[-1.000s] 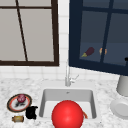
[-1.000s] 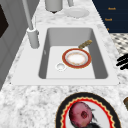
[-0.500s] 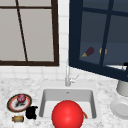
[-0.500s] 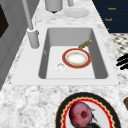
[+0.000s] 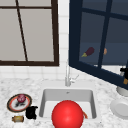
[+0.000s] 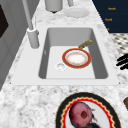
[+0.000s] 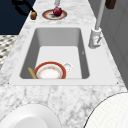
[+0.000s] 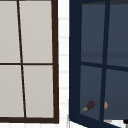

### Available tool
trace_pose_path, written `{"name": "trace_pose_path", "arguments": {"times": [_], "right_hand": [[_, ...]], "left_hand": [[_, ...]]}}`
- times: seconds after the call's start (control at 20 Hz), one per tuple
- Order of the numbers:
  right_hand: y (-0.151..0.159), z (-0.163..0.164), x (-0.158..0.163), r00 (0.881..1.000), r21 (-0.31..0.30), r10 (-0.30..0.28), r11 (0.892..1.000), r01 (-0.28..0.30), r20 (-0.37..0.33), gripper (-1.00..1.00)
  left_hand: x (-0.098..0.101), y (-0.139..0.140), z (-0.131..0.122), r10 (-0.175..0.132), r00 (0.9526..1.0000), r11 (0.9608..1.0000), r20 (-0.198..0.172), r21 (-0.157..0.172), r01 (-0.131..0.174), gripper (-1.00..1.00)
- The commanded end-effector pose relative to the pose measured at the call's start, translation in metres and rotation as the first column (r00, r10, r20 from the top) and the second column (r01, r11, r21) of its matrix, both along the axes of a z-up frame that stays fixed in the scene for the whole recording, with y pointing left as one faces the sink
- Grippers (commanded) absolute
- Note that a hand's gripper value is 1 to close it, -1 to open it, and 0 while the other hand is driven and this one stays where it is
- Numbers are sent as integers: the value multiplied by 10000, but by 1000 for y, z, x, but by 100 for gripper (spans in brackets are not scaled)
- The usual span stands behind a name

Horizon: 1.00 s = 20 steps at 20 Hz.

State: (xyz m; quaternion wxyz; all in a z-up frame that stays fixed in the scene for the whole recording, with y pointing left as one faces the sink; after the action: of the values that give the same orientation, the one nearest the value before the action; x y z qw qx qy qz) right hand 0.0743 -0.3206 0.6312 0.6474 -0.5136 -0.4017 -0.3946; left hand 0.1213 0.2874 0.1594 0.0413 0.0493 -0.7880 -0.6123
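My left hand hovers by the counter's front edge, left of the sink, with its fingers spread and nothing in them; it is also seen as the dark fingers and as the hand. A small brown item lies just beside it. Behind it a dark-rimmed plate carries a round red fruit. My right hand shows at the far right edge by the open glass cabinet door's lower frame, partly cut off. A red ball sits in front of the sink.
In the sink lie an orange-rimmed plate and a yellowish stick. The faucet stands behind the basin. A white plate and a grey pot stand on the right counter. An eggplant shows through the cabinet's glass door.
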Motion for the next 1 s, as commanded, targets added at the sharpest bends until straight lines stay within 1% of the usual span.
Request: {"name": "trace_pose_path", "arguments": {"times": [0.0, 0.15, 0.2, 0.3, 0.4, 0.55, 0.65, 0.7, 0.75, 0.8, 0.95], "right_hand": [[26, -31, -30, 9998, -27, -89, 10000, 89, 156, 100], [43, -32, -45, 9976, -33, -655, 9978, 656, 218, 100], [49, -32, -49, 9955, -41, -908, 9959, 909, 270, 100], [61, -33, -59, 9920, -64, -1228, 9924, 1231, 303, 100], [68, -33, -70, 9901, -224, -1361, 9903, 1369, 337, 100], [86, -33, -82, 9842, -561, -1755, 9827, 1766, 234, 100], [102, -34, -88, 9781, -643, -2065, 9760, 2079, 275, 100], [110, -35, -89, 9745, -581, -2224, 9729, 2237, 284, 100], [118, -35, -88, 9704, -345, -2395, 9700, 2405, 299, 100], [125, -35, -88, 9660, -232, -2570, 9660, 2576, 273, 100], [145, -36, -88, 9514, -200, -3061, 9515, 3069, 334, 100]], "left_hand": [[0, 0, 0, 0, 10000, 10000, 0, 0, 0, 0], [0, 0, 0, 0, 10000, 10000, 0, 0, 0, 0], [0, 0, 0, 0, 10000, 10000, 0, 0, 0, 0], [0, 0, 0, 0, 10000, 10000, 0, 0, 0, 0], [0, 0, 0, 0, 10000, 10000, 0, 0, 0, 0], [0, 0, 0, 0, 10000, 10000, 0, 0, 0, 0], [0, 0, 0, 0, 10000, 10000, 0, 0, 0, 0], [0, 0, 0, 0, 10000, 10000, 0, 0, 0, 0], [0, 0, 0, 0, 10000, 10000, 0, 0, 0, 0], [0, 0, 0, 0, 10000, 10000, 0, 0, 0, 0], [0, 0, 0, 0, 10000, 10000, 0, 0, 0, 0]]}}
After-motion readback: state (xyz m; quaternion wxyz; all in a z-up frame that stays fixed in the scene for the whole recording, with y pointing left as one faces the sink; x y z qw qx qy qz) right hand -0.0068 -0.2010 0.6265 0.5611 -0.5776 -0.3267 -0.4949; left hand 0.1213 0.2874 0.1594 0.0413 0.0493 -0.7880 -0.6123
